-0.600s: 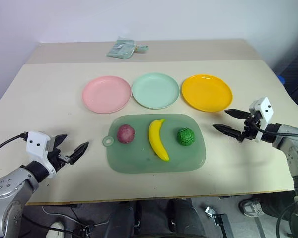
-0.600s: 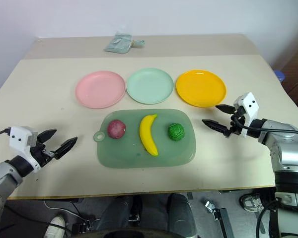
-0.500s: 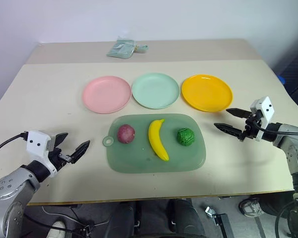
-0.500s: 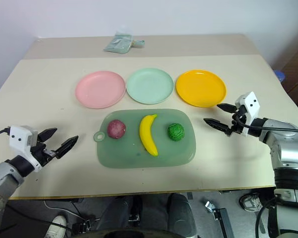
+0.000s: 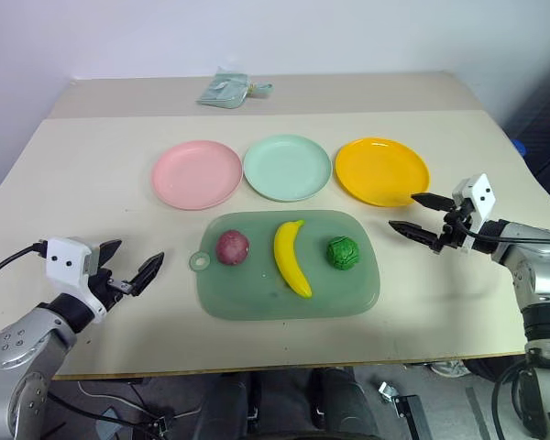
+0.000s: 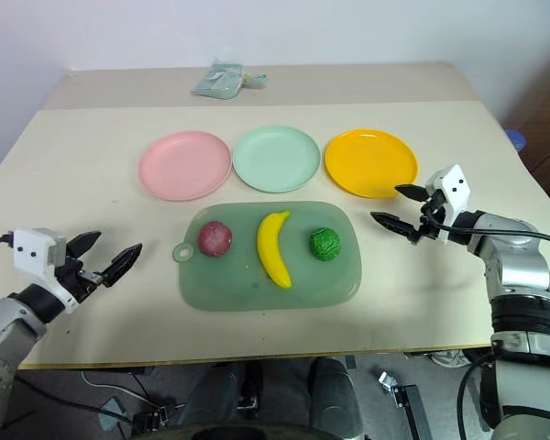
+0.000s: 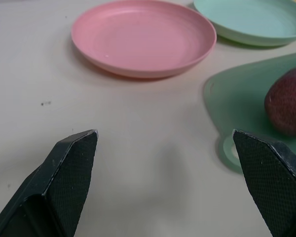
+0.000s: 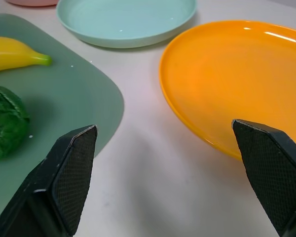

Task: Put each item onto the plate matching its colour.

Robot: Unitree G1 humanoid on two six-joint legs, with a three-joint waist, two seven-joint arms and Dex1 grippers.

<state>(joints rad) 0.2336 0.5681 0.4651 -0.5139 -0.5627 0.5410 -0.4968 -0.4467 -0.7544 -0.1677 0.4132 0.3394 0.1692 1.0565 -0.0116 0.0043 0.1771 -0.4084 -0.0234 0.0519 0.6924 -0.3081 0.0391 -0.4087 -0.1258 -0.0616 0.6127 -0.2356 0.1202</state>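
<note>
Both black two-fingered claws, left gripper (image 5: pixel 128 272) and right gripper (image 5: pixel 420 218), are being held spread and empty beside the translucent green cutting board (image 5: pixel 257 302), seemingly readied for picking. Nothing is yet being carried: purplish-red ball (image 5: pixel 232 247), curved yellow banana (image 5: pixel 291 257) and bumpy green ball (image 5: pixel 343 253) are lying on it, below the round pink plate (image 5: pixel 196 173), mint plate (image 5: pixel 287 167) and orange-yellow plate (image 5: pixel 381 170).

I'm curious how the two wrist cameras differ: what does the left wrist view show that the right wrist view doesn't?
Left wrist view alone: the whole pink plate, the purplish-red ball and the board's handle hole, with the left arm's open black fingers in front.
Right wrist view alone: most of the orange plate, the banana and the green ball, behind the right arm's open fingers.
Both: the mint plate, the green board and the beige table.
</note>
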